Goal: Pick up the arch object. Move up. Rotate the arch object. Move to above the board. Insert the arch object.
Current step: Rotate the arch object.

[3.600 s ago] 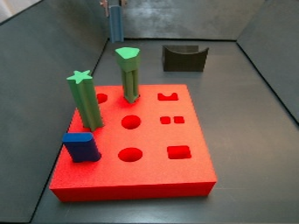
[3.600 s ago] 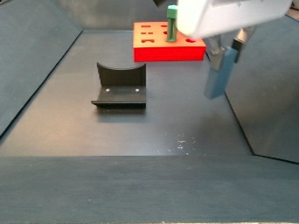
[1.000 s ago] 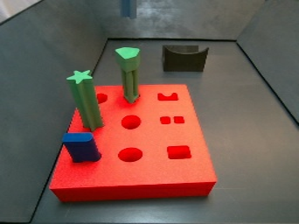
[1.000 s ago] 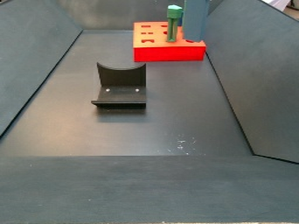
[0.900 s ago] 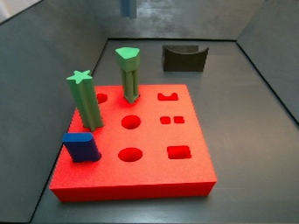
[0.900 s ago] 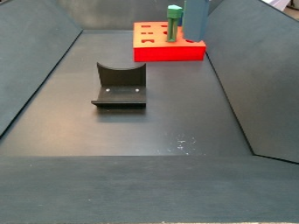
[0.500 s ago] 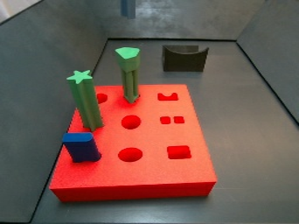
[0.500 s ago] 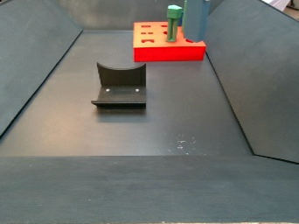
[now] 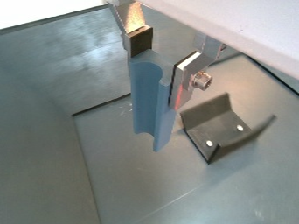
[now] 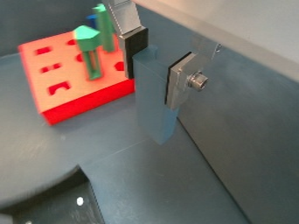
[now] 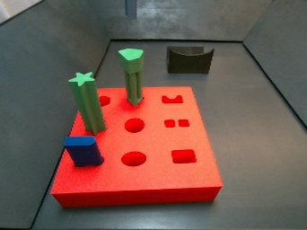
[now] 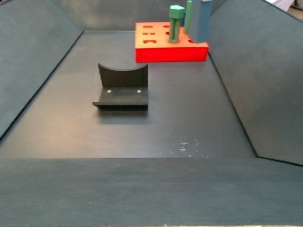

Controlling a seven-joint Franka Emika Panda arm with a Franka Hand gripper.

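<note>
My gripper (image 9: 163, 59) is shut on the arch object (image 9: 152, 109), a tall slate-blue peg hanging straight down between the silver fingers; both wrist views show this grip (image 10: 158, 63). In the side views only the peg's lower end shows, at the top edge (image 11: 131, 7) and beside the board's far end (image 12: 199, 19); the gripper itself is out of frame there. The red board (image 11: 144, 180) lies flat with its arch-shaped hole (image 11: 174, 96) open. The peg hangs high, to one side of the board (image 10: 65, 83).
Two green pegs (image 11: 86, 103) (image 11: 132, 76) and a short blue block (image 11: 83, 150) stand in the board. The dark fixture (image 12: 122, 86) sits on the floor (image 9: 225, 131). Sloped grey walls enclose the floor.
Since 3.6 s ago the gripper has risen out of both side views, carrying the arch object up. Over the last second it has hardly moved.
</note>
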